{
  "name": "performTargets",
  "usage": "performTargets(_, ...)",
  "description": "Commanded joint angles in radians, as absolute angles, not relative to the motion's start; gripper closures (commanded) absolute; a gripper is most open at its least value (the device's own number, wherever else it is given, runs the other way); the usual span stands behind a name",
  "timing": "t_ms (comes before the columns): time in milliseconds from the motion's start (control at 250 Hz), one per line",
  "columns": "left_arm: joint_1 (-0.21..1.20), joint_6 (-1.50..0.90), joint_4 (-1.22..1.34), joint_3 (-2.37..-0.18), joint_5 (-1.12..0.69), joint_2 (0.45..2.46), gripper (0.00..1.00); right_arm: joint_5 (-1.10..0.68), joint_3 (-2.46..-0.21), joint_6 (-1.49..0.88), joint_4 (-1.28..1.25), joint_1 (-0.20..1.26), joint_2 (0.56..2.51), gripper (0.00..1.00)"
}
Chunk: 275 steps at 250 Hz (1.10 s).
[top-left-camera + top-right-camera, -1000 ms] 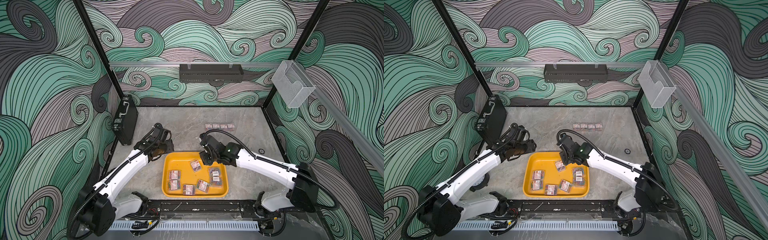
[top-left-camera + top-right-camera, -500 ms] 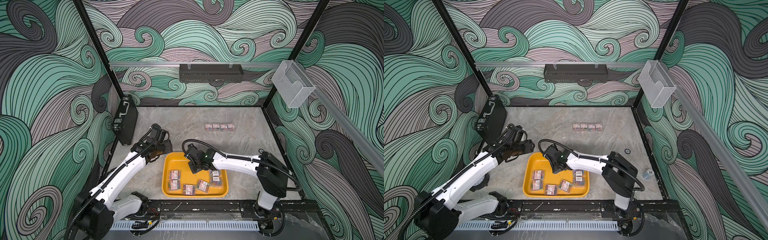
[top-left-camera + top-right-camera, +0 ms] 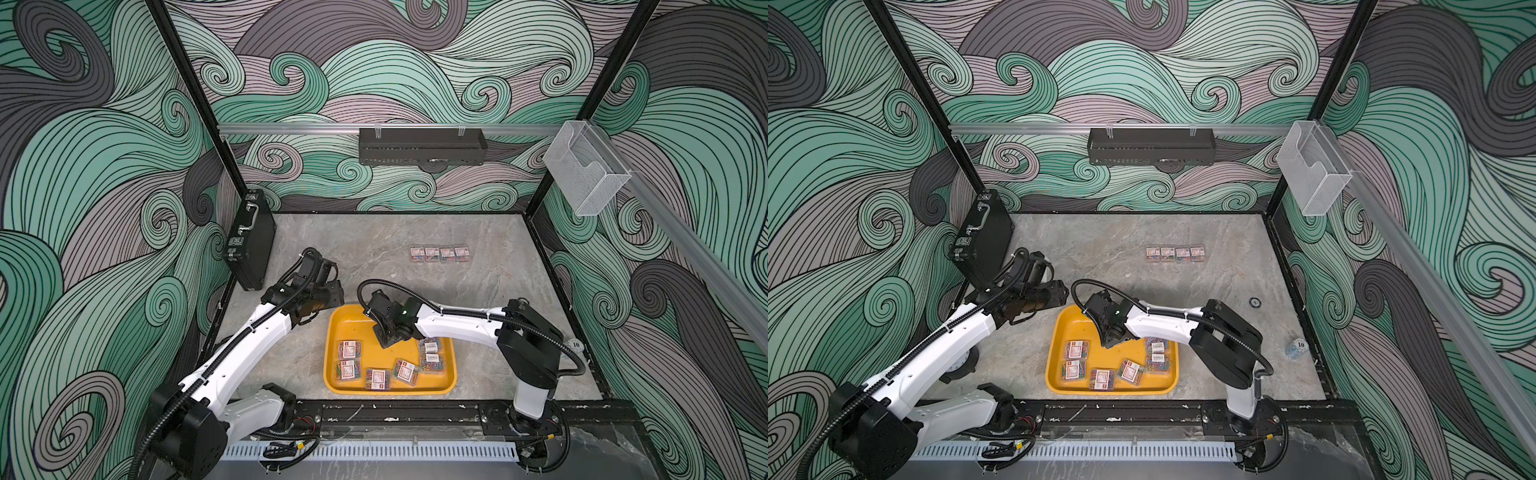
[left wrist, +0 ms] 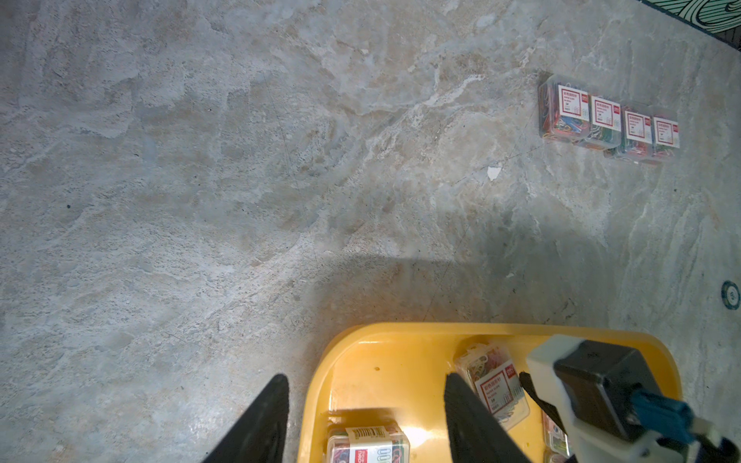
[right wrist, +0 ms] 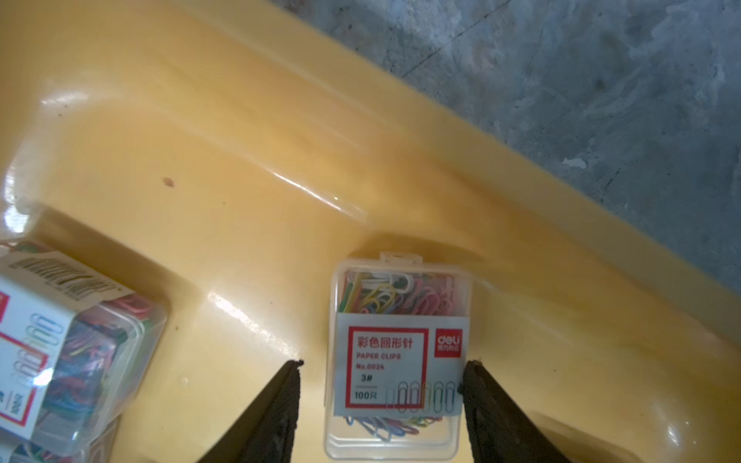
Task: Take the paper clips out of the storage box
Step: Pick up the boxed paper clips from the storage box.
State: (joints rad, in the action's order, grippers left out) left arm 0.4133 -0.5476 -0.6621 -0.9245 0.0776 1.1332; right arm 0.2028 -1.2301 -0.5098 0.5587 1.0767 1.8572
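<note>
The yellow-orange storage box (image 3: pixel 349 324) (image 3: pixel 1071 328) lies at the table's front middle with several clear boxes of paper clips (image 3: pixel 406 371) (image 3: pixel 1102 379) in it. My right gripper (image 3: pixel 384 343) (image 5: pixel 384 362) is open and low inside the tray. Its jaws straddle one labelled paper clip box (image 5: pixel 397 304): one finger is at the box's side, the other a small gap away. My left gripper (image 3: pixel 334 291) (image 4: pixel 365 385) is open and empty above the tray's far left corner (image 4: pixel 361 340). Several more paper clip boxes (image 3: pixel 440 253) (image 4: pixel 609 120) stand in a row on the table behind.
A black briefcase (image 3: pixel 249 241) leans at the back left wall. A clear acrylic holder (image 3: pixel 586 174) hangs on the right rail and a black rack (image 3: pixel 422 145) on the back wall. A small ring (image 3: pixel 1254 302) and a round token (image 3: pixel 1298 345) lie at the right.
My right arm folded back and its gripper swung left and down over a paper clip box in the tray's far part. The left arm shifted only slightly.
</note>
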Motion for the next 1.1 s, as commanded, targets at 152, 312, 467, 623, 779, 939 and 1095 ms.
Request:
performTargets(152, 0.404, -0.532, -0.7, -0.946, 0.08, 1.136, 0.39, 0.187, -1.236, -0.518, 0.571, 1.071, 1.876, 0.38)
performTargets(312, 0.405, -0.53, -0.701, -0.95, 0.078, 1.143, 0.39, 0.183, -1.235, -0.515, 0.571, 1.068, 1.879, 0.39)
performTargets(467, 0.404, -0.53, -0.699, -0.949, 0.073, 1.147, 0.39, 0.181, -1.233, -0.513, 0.571, 1.066, 1.884, 0.4)
performTargets(623, 0.405, -0.53, -0.7, -0.947, 0.071, 1.149, 0.39, 0.176, -1.233, -0.513, 0.572, 1.062, 1.89, 0.39)
performTargets(779, 0.405, -0.531, -0.698, -0.946, 0.07, 1.145, 0.39, 0.172, -1.235, -0.512, 0.572, 1.06, 1.895, 0.39)
performTargets(939, 0.404, -0.533, -0.699, -0.942, 0.066, 1.144, 0.39, 0.173, -1.233, -0.512, 0.573, 1.059, 1.894, 0.38)
performTargets(1095, 0.404, -0.534, -0.698, -0.941, 0.066, 1.145, 0.39, 0.173, -1.234, -0.509, 0.572, 1.058, 1.898, 0.4)
